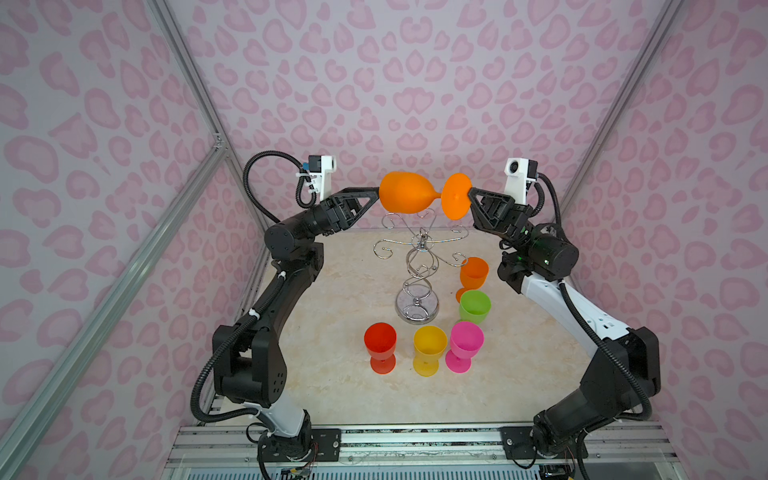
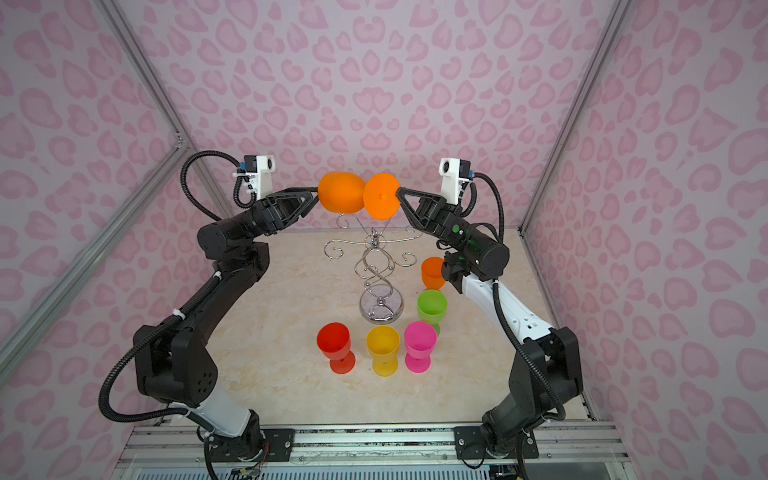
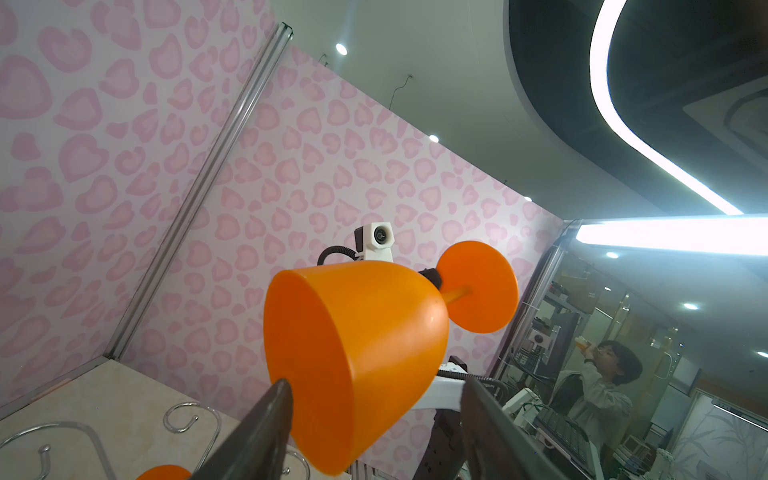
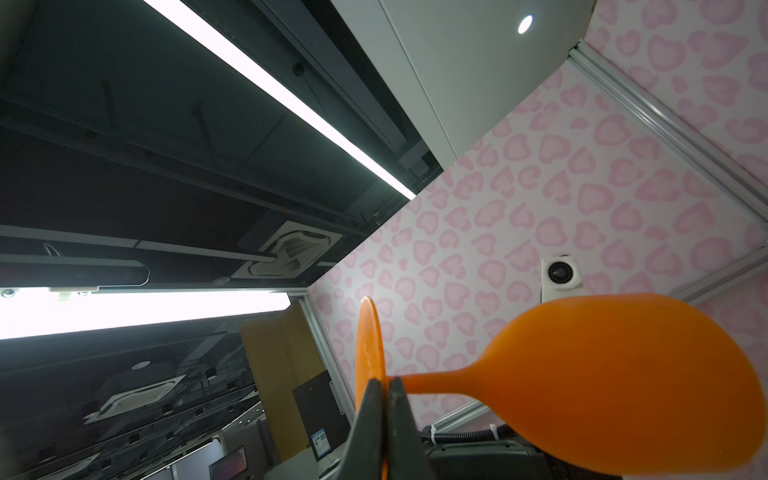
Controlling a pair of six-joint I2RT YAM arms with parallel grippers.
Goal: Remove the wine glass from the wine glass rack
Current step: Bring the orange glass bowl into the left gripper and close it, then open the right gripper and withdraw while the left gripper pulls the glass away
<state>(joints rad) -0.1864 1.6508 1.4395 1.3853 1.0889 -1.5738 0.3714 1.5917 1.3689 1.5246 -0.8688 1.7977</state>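
Note:
An orange wine glass (image 1: pixel 405 193) (image 2: pixel 340 193) lies on its side in the air just above the wine glass rack (image 1: pixel 419 270) (image 2: pixel 376 266), clear of its hooks. My right gripper (image 1: pixel 470 192) (image 4: pixel 384 384) is shut on the rim of the glass's round foot (image 4: pixel 368 345). My left gripper (image 1: pixel 377 192) (image 3: pixel 376 382) stands open at the bowl's (image 3: pixel 353 353) mouth end. One fingertip (image 3: pixel 284 384) sits against the mouth, and the other stands off beside the bowl wall with a gap.
Five glasses stand upright on the marble table near the rack's base: orange (image 1: pixel 473 272), green (image 1: pixel 474 305), pink (image 1: pixel 466 338), yellow (image 1: pixel 429 343) and red (image 1: pixel 380 338). Pink patterned walls close in the back and both sides.

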